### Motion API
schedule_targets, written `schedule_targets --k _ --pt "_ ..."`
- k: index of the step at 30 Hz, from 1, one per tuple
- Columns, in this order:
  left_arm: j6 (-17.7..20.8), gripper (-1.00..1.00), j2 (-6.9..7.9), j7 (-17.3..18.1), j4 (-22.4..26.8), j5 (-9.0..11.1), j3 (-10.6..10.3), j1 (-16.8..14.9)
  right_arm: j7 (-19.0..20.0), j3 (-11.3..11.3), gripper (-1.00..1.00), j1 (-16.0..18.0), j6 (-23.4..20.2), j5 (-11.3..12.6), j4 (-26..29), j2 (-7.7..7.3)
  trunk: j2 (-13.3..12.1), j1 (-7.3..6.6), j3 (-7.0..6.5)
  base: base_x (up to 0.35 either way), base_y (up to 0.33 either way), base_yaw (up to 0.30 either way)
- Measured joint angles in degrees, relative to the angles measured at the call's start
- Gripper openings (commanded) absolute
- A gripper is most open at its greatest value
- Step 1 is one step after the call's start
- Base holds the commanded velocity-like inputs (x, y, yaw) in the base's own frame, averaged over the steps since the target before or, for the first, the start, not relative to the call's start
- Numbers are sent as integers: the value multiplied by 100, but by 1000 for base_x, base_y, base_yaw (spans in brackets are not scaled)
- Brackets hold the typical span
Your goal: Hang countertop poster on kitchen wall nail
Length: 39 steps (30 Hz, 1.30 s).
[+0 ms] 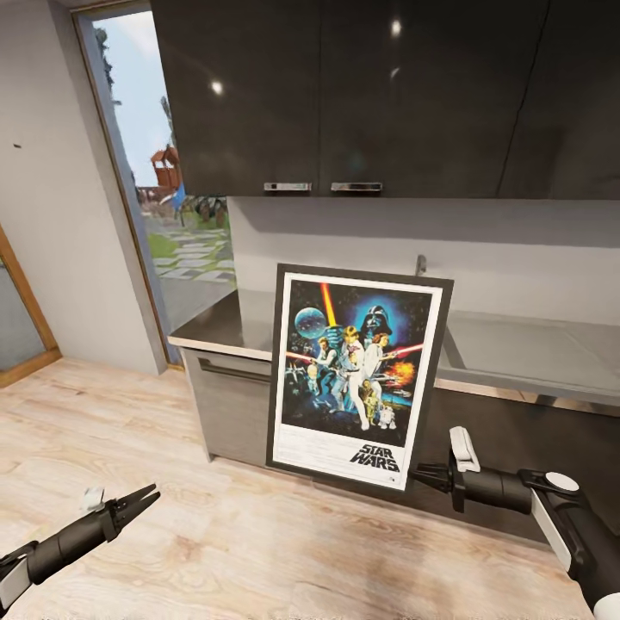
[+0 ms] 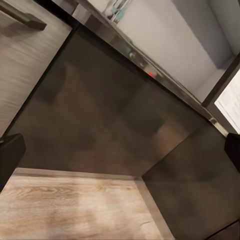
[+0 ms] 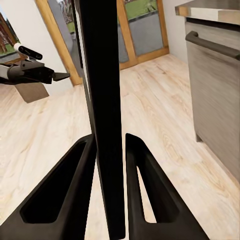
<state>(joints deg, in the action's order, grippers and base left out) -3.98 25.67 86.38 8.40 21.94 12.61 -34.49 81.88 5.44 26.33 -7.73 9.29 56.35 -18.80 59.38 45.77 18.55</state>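
Observation:
The Star Wars poster (image 1: 355,375) hangs upright in the air in front of the kitchen countertop (image 1: 215,331), off its surface. My right gripper (image 1: 428,474) is shut on the poster's lower right frame edge. In the right wrist view the black frame edge (image 3: 105,100) runs between the two fingers (image 3: 75,175). Low over the floor on the left, my left gripper (image 1: 146,498) is open and holds nothing; it is also seen from the right wrist camera (image 3: 56,76). A wall nail (image 1: 16,145) is a dark speck on the pale left wall.
Dark upper cabinets (image 1: 344,95) hang above the counter. A sink (image 1: 534,353) and tap (image 1: 420,263) lie behind the poster on the right. A glass door (image 1: 164,181) opens to a garden on the left. Wooden floor (image 1: 258,534) spreads in front of the cabinet fronts (image 2: 100,110).

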Motion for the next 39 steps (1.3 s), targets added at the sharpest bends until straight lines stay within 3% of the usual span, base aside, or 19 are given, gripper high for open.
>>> schedule_targets --k 28,39 --pt "0 100 -1 0 0 0 -1 0 0 5 -100 0 -3 7 0 0 -1124 -615 -247 0 0 0" --pt "0 100 -1 0 0 0 0 0 0 17 -100 -2 4 8 -4 0 -1565 -857 -424 0 0 0"
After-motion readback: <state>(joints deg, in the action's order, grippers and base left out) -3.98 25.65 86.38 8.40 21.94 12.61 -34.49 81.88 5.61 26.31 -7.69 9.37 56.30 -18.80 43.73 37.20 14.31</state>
